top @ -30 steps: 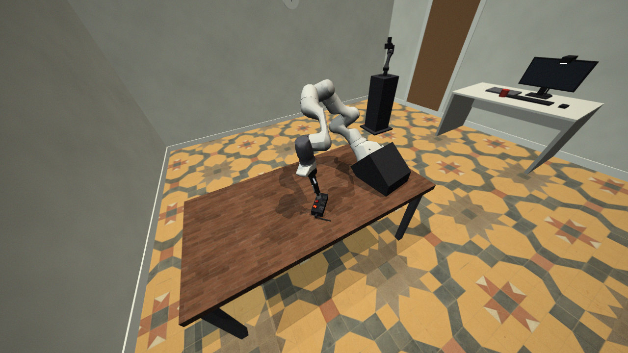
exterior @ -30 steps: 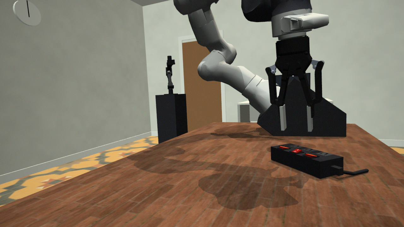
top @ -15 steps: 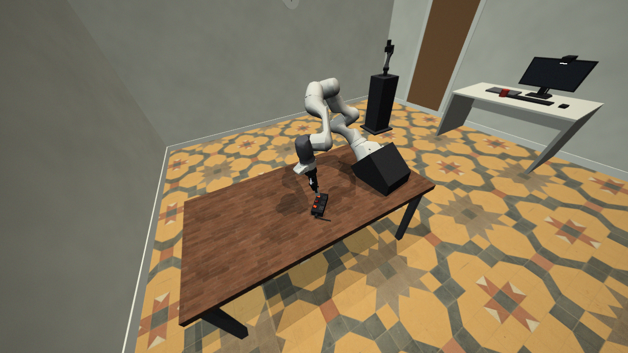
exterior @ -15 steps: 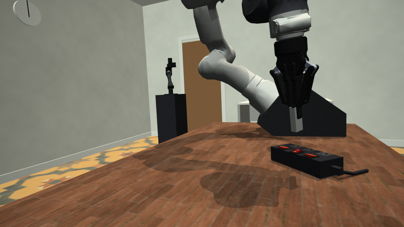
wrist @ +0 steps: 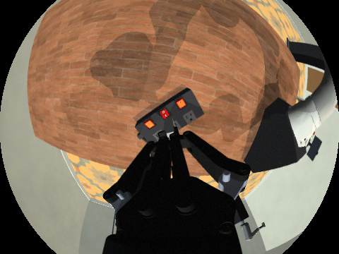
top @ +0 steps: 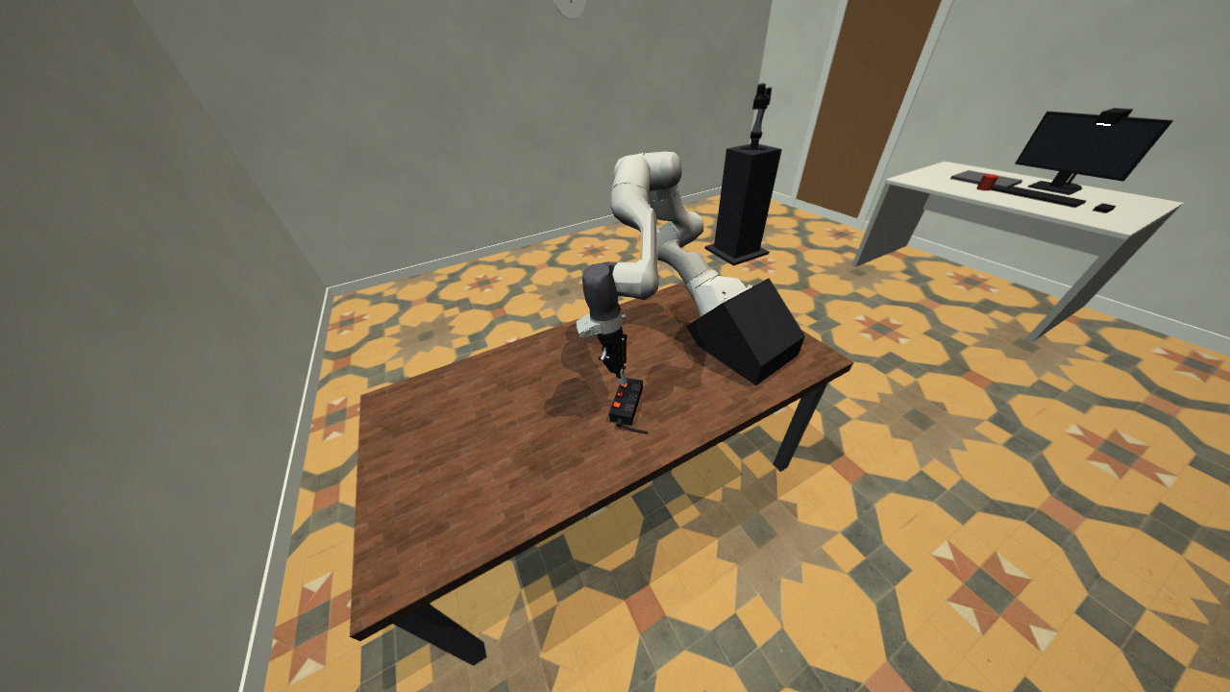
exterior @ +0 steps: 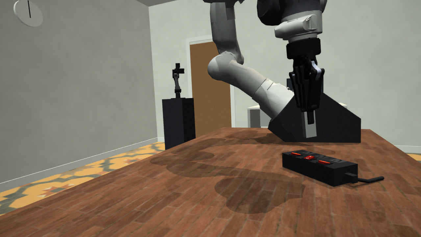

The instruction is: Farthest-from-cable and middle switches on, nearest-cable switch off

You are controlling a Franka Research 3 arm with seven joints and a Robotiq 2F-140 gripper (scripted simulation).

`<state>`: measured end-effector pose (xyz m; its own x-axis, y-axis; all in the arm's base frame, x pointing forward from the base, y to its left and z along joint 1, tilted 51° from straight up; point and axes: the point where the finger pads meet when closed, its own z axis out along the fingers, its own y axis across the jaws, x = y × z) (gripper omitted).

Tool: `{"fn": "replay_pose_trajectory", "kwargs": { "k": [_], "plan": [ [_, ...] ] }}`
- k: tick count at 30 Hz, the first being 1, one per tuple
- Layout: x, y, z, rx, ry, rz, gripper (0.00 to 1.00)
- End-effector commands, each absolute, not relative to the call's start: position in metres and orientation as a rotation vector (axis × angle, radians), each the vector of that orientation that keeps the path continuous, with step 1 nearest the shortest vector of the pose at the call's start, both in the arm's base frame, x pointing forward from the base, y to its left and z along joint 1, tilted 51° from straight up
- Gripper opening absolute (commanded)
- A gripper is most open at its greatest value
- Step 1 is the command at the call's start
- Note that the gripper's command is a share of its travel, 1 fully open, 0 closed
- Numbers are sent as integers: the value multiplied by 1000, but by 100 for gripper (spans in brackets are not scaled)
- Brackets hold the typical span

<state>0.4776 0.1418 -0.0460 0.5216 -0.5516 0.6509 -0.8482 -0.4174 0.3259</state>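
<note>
The black power strip lies flat on the wooden table, the right way up. Its short cable sticks out at the end nearer the table's front edge. In the exterior view it has three red switches in a row: the far one, the middle one and the one nearest the cable. The middle one looks a darker red than the other two. My gripper is shut with nothing between the fingers. It points down a little above the strip's switches, apart from them.
The arm's black base block stands on the table behind the strip. A black pedestal with a camera stands on the floor beyond the table. A white desk with a monitor is at the far right.
</note>
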Motion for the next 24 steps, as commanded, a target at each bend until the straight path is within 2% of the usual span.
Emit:
{"fn": "replay_pose_trajectory", "kwargs": {
  "k": [1, 24],
  "plan": [
    [477, 144, -50, 1998, -1434, 756, 0],
    [481, 130, -62, 1519, -2102, 1121, 0]
  ]
}}
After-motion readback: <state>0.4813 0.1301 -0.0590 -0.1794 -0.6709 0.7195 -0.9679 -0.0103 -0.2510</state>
